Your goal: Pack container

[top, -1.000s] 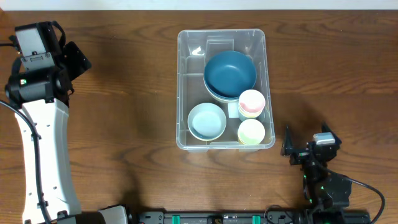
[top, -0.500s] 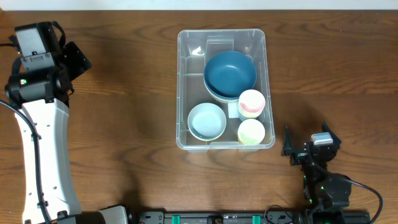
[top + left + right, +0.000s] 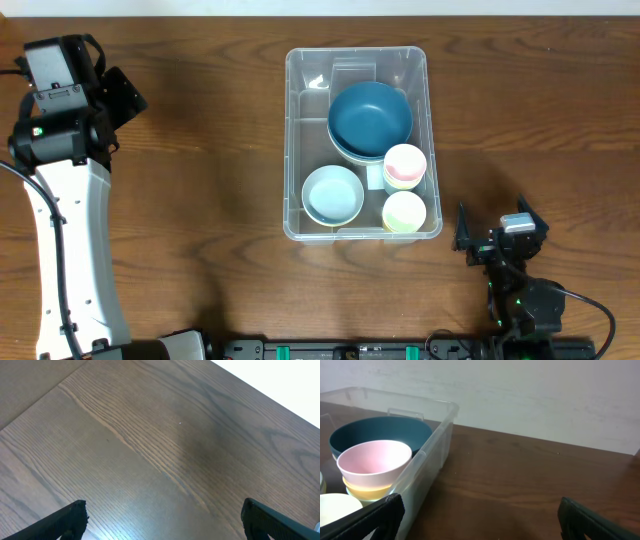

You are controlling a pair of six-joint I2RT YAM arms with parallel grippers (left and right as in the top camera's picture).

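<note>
The clear plastic container stands in the middle of the table. Inside it are a dark blue bowl, a light blue bowl, a pink cup and a pale yellow cup. In the right wrist view the container's wall is at the left, with the blue bowl and pink cup inside. My right gripper is open and empty, well above the table right of the container's near corner. My left gripper is open and empty over bare wood at the far left.
The left arm's white link runs along the table's left side. The right arm's base sits at the front right edge. A pale wall lies beyond the table's far edge.
</note>
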